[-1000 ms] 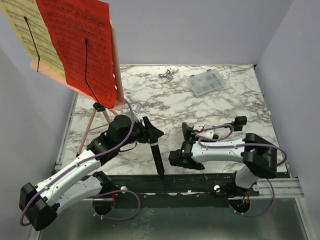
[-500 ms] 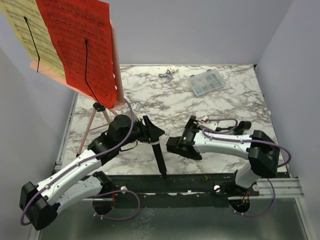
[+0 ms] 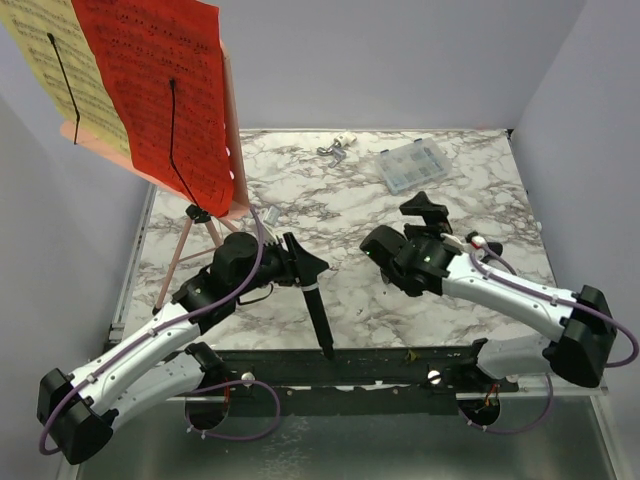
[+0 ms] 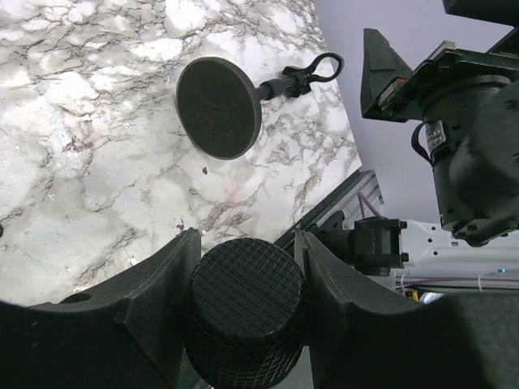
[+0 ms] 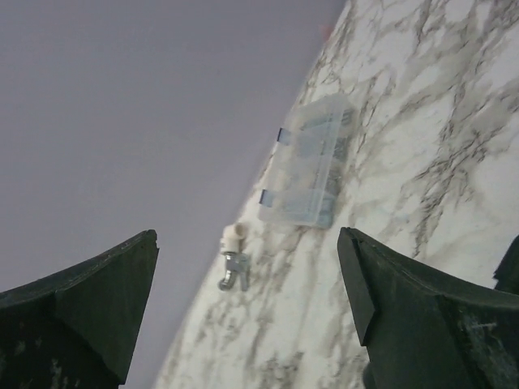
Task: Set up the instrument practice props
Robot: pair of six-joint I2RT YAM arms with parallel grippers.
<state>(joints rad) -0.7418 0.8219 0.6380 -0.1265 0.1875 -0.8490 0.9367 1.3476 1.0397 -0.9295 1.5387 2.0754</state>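
Note:
The pink music stand (image 3: 231, 130) rises at the back left on thin legs (image 3: 174, 262), with a yellow page (image 3: 40, 55) and a red page (image 3: 160, 90) on it. My left gripper (image 3: 300, 262) is shut on the black microphone (image 3: 318, 310), whose handle slants down over the table's front edge. In the left wrist view its mesh head (image 4: 243, 312) sits between the fingers. The mic's round-based stand (image 4: 219, 105) lies tipped on the marble. My right gripper (image 3: 425, 208) is lifted mid-table, open and empty (image 5: 247, 235).
A clear plastic compartment box (image 3: 412, 165) (image 5: 312, 166) lies at the back right. Small white and metal bits (image 3: 335, 148) (image 5: 233, 259) lie by the back wall. Purple walls close in three sides. A dark rail (image 3: 400, 365) runs along the front edge.
My right arm has risen from low near the front edge and swung toward the table's middle, its jaws spreading wider. The left arm and the microphone have not moved.

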